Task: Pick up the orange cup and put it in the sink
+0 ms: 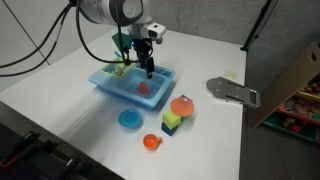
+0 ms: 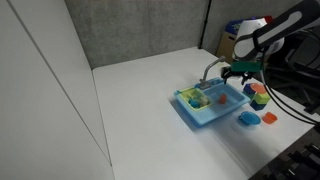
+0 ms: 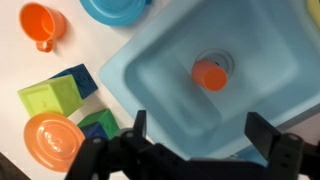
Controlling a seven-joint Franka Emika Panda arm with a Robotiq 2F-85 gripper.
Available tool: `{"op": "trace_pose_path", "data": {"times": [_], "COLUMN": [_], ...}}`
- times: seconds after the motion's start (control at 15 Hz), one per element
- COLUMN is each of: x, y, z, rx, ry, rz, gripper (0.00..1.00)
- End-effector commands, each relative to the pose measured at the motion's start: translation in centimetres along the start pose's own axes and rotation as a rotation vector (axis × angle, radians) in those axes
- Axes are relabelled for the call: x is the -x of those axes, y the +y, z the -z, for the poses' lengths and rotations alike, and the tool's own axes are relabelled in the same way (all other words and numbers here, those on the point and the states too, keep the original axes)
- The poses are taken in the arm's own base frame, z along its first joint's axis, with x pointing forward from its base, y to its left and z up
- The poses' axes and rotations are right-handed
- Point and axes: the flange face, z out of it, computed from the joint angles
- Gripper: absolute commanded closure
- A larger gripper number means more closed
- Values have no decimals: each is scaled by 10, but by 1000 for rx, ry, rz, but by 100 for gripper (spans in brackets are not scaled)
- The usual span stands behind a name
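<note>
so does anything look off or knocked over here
Nothing stands out. The orange cup sits inside the sink, over the drain, with the open gripper above it. The blocks and blue dish sit beside the sink. No spill or damage shows.

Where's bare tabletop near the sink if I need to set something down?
Free: the wide white table beyond the sink on the side away from the toys, and the strip between the blocks and flat grey object. Crowded: around the blue dish and blocks.
</note>
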Motion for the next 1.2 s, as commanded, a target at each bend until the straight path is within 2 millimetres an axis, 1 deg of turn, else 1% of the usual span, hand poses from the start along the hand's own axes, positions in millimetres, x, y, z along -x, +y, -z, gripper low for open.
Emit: {"op": "trace_pose_path", "data": {"times": [0.0,0.27,0.53,0.73,1.13], "x": [15,26,42,59,107], "y": [33,64,84,90,93], "z": [32,69,107,134,180], "rx": [12,44,46,13,-51], "ry": [-81,-144,-180,-195,-125], "rz": [80,142,217,290,443], "gripper": [0,0,0,0,0]}}
